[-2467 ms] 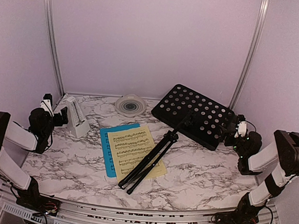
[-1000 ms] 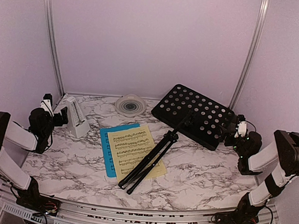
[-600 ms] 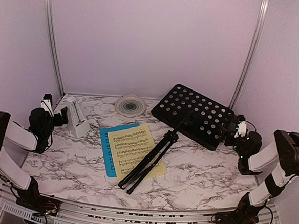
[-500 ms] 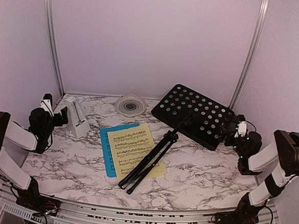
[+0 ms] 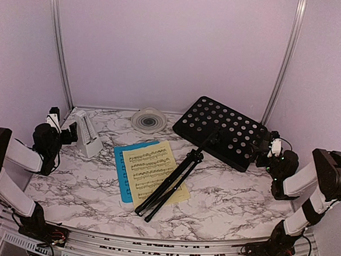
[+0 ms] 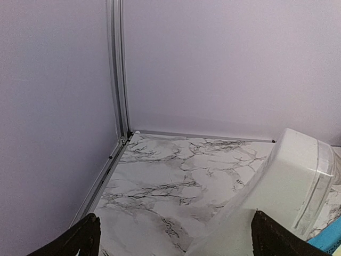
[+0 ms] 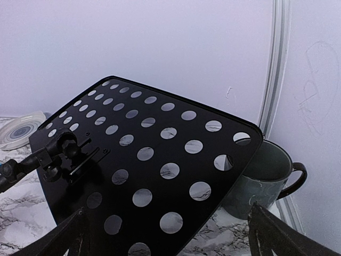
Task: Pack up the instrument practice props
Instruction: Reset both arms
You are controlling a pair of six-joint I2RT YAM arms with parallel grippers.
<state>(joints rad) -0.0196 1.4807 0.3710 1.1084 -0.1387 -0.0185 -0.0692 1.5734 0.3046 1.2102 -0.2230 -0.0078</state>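
Note:
The black hole-punched music stand (image 5: 223,131) lies with its plate tilted up at the back right, its folded tripod legs (image 5: 166,186) stretching toward the front across the yellow sheet-music page (image 5: 150,169), which overlaps a blue page (image 5: 120,162). The white pyramid metronome (image 5: 86,134) stands at the back left. My left gripper (image 5: 69,134) is open right beside the metronome (image 6: 277,197), which fills the right of the left wrist view. My right gripper (image 5: 264,147) is open at the stand's right edge, the perforated plate (image 7: 144,160) just ahead of its fingers (image 7: 272,234).
A dark mug (image 7: 266,170) sits behind the stand's right corner, near the right wall post. A round white-and-grey dish (image 5: 149,120) rests at the back centre. Walls and metal posts close in on both sides and the back.

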